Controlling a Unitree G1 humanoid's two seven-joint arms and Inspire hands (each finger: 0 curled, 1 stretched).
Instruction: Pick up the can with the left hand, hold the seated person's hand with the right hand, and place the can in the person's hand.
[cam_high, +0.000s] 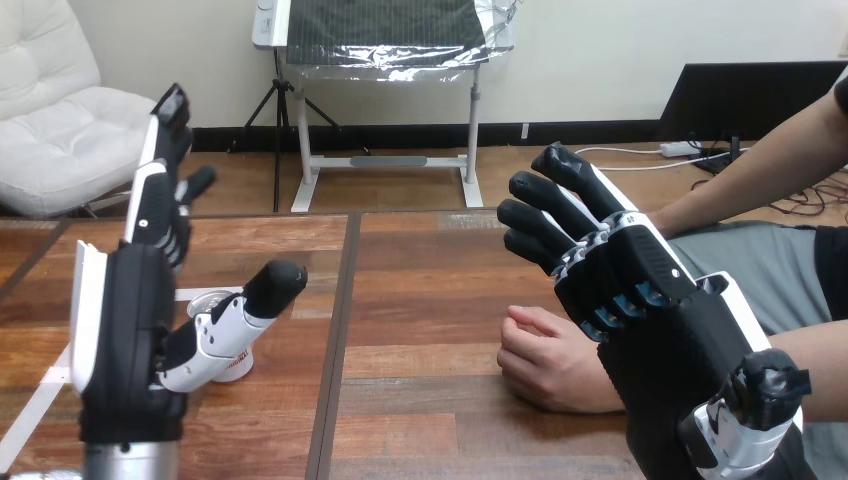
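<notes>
Step 1, the pick, not yet made: left hand (125, 330) open-fingered beside can (233, 364), right hand (640, 290) spread over person's hand (545, 362); next, left fingers need to close round can

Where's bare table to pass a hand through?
Bare table down the middle, between the can and the person's hand, and along the far edge. Crowded at left, left hand by the can; at right, right hand over the person's hand.
</notes>
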